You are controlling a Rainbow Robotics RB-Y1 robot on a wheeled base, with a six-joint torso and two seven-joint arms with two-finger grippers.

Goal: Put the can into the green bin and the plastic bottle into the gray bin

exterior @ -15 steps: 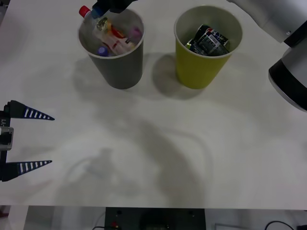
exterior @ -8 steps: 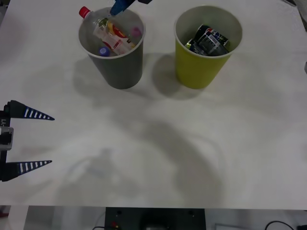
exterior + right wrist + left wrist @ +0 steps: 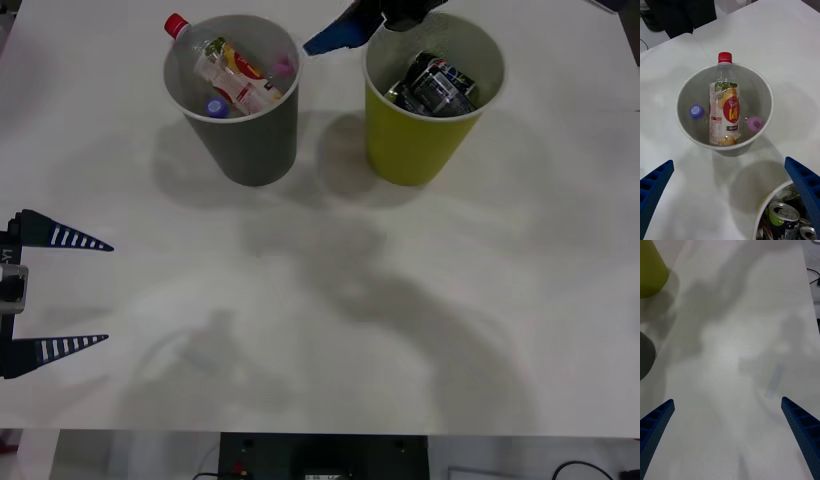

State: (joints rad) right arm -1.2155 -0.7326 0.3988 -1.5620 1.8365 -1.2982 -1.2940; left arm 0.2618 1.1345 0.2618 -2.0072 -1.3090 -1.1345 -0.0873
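The plastic bottle leans inside the gray bin, its red cap poking over the far left rim. From the right wrist, the plastic bottle lies across the gray bin, free of any gripper. A dark can rests in the green bin; the can and the green bin also sit near one finger. My right gripper hovers open above the gap between the bins, holding nothing. My left gripper is open and parked at the table's left edge.
A purple cap and a pink cap of other bottles show inside the gray bin beside the plastic bottle. The white table spreads in front of both bins. Dark legs of a person stand beyond the table's far edge.
My right gripper has moved right, from over the gray bin to above the gap by the green bin. The bottle stays leaning in the gray bin. The left arm is still.
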